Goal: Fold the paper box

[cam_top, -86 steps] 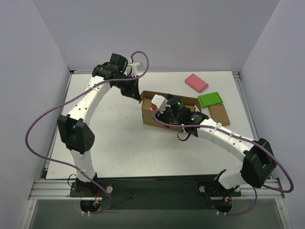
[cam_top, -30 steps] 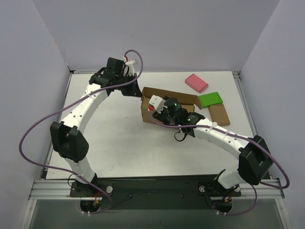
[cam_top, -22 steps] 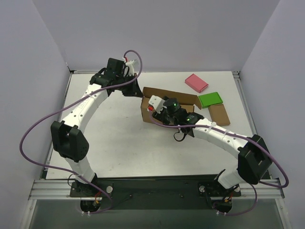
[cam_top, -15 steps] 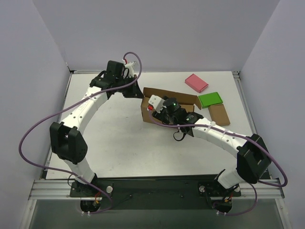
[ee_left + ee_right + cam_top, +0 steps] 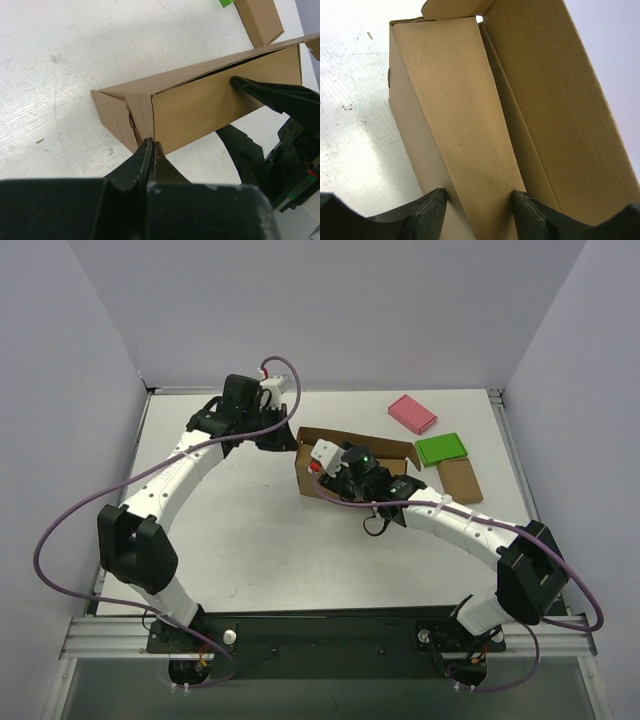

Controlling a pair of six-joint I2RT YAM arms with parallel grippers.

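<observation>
The paper box (image 5: 352,438) is a brown cardboard mailer, partly folded up, standing mid-table. It fills the right wrist view (image 5: 470,110) and lies across the left wrist view (image 5: 210,105). My left gripper (image 5: 288,440) is shut, its tips (image 5: 151,145) against the box's left end corner where a wall flap meets the end wall. My right gripper (image 5: 315,478) straddles a folded-in wall panel at its near side (image 5: 476,197). Its fingers (image 5: 432,205) touch both sides of the panel. One right finger (image 5: 250,86) presses the long face.
A pink block (image 5: 412,413), a green block (image 5: 441,448) and a small brown block (image 5: 460,480) lie right of the box. The brown block also shows in the left wrist view (image 5: 260,20). Grey walls enclose the table on three sides.
The left arm has turned a little and its gripper has stayed at the box's left end. The right gripper has shifted slightly left with the box and keeps its hold.
</observation>
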